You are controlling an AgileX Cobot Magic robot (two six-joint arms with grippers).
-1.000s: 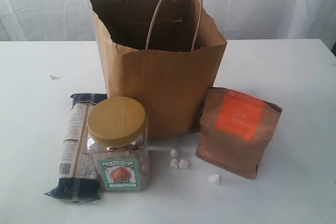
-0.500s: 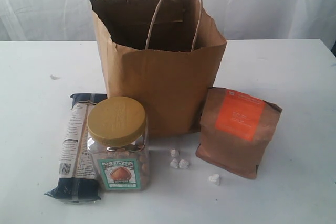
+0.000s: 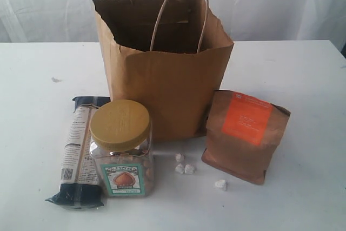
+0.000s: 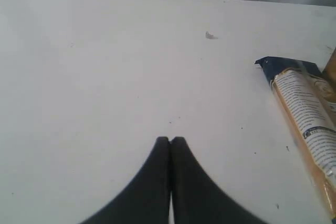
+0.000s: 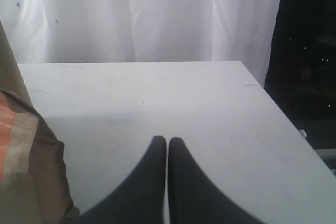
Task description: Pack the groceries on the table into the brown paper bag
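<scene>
Fingers (image 4: 152,177) of the left gripper (image 4: 169,140) are pressed together, same on the right gripper (image 5: 167,140), and nothing is held. Nothing's been moved in the last second, so no progress is made. The brown paper bag (image 3: 167,85) is stood open on the table (image 3: 303,79), with 3 groceries left in front: tan-lidded nut jar (image 3: 121,147), long dark-blue/beige packet (image 3: 78,150), orange-labelled brown pouch (image 3: 246,133). 4 white crumbs (image 3: 184,166) are scattered between them. The bag's mouth isn't blocked.

Brown paper bag (image 3: 162,79) stands behind 3 groceries on table (image 3: 303,79).
</scene>
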